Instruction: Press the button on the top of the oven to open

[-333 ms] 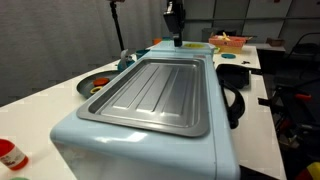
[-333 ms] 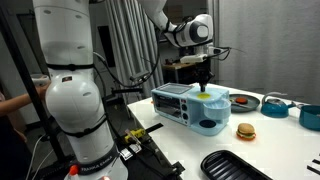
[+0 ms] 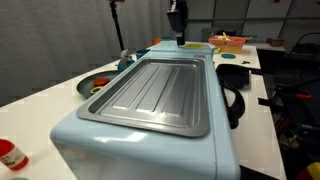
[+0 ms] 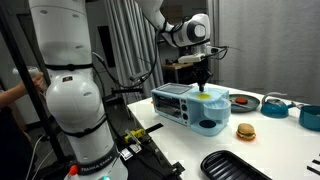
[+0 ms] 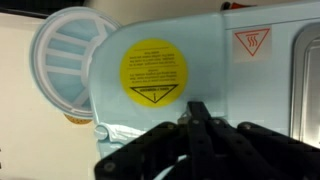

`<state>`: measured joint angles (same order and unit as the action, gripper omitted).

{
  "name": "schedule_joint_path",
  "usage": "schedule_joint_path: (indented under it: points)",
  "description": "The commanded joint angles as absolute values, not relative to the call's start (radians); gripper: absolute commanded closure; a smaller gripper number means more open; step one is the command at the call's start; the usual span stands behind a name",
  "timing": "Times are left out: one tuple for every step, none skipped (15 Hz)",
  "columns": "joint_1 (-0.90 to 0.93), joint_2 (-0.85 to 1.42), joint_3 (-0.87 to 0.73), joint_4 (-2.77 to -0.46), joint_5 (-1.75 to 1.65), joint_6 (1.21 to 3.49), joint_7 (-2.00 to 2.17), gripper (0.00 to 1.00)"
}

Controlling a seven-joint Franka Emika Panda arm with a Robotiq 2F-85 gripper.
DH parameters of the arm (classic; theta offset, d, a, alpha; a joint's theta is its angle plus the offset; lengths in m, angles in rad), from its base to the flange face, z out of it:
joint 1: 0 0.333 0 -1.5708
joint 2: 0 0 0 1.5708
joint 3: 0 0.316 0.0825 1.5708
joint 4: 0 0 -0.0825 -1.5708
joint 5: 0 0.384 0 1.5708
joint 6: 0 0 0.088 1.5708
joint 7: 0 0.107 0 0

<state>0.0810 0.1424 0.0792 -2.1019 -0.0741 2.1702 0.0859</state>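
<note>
Oven: we see the pale light-blue oven [image 3: 150,140] standing on the white bench [image 3: 40,108], by far the largest thing there.
Oven top: a silver ribbed tray panel [image 3: 155,92] covers most of the top. A yellow round sticker [image 5: 153,72] and a red warning triangle [image 5: 252,42] sit on the bare blue strip at one end.
Pincer: we find the pincer [image 5: 197,112] with its dark fingers drawn together into one narrow tip, and nothing is held between them.
Pincer against oven: in both exterior views the pincer [image 3: 178,43] points straight down over the far end of the oven top, beyond the tray panel. In the wrist view its tip lies over blue surface just beside the sticker, between the sticker and the tray panel's edge.
Contact: we cannot tell whether the tip touches the top or hangs just above it.
Beside the oven: a round slatted basket sticks out at the sticker end.
Elsewhere on the bench: a small burger-like item [image 4: 245,131] lies close beside the oven, and a black tray [image 4: 235,165] farther off.
</note>
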Motion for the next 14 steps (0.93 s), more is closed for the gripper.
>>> schedule_joint_path:
  points:
    - [0.099,-0.004,0.086,-2.247,-0.101,2.196,0.113,1.00]
    - [0.101,-0.037,0.089,-2.271,-0.109,2.193,0.121,1.00]
    - [0.101,-0.066,0.092,-2.289,-0.113,2.190,0.126,1.00]
    - [0.100,-0.100,0.095,-2.308,-0.117,2.194,0.129,1.00]
    - [0.098,-0.129,0.098,-2.322,-0.120,2.196,0.132,1.00]
    - [0.097,-0.158,0.101,-2.334,-0.122,2.200,0.133,1.00]
    - [0.095,-0.184,0.103,-2.342,-0.126,2.204,0.138,1.00]
    - [0.093,-0.209,0.105,-2.349,-0.131,2.212,0.143,1.00]
    - [0.091,-0.230,0.107,-2.353,-0.138,2.222,0.147,1.00]
    - [0.089,-0.249,0.109,-2.357,-0.146,2.231,0.154,1.00]
    - [0.087,-0.265,0.111,-2.361,-0.151,2.242,0.158,1.00]
    - [0.084,-0.277,0.112,-2.364,-0.158,2.255,0.167,0.74]
    - [0.082,-0.289,0.112,-2.369,-0.160,2.268,0.167,0.73]
    - [0.080,-0.298,0.112,-2.375,-0.163,2.282,0.169,0.68]
